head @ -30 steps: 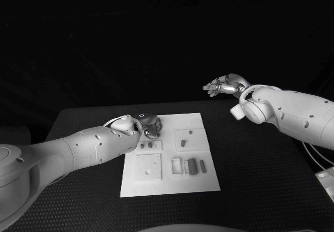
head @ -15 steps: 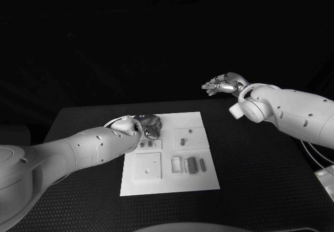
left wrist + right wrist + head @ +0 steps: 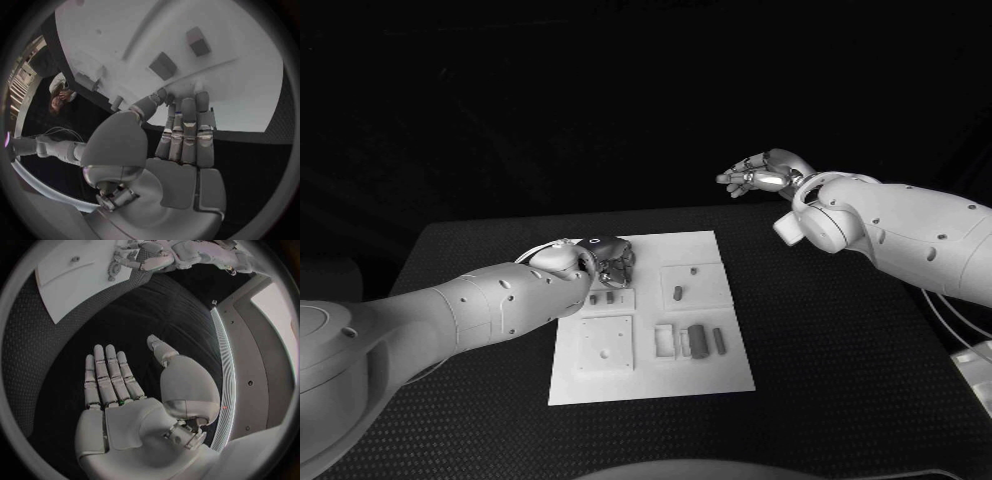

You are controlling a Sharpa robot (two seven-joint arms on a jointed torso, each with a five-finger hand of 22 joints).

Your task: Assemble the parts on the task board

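Left hand [image 3: 607, 258] is low over the far left corner of the board [image 3: 718, 375], with its fingers [image 3: 187, 131] bent, the thumb close to their tips, and the tips touching the white top. It holds nothing that I can see. It has slid a tiny bit since a second ago, so I think it is just feeling for a spot and no part has been picked up yet.

Right hand [image 3: 764, 175] is up high, well away from the board. It has drifted a little toward the middle. Its fingers [image 3: 106, 372] are flat and apart, and it holds nothing.

Parts [image 3: 697, 342] lie in the board's near row (some are small and hard to make out). The dark bars there lie flat, with their long sides running from the near edge to the far edge. A small peg [image 3: 678, 294] sits in the square beyond them.
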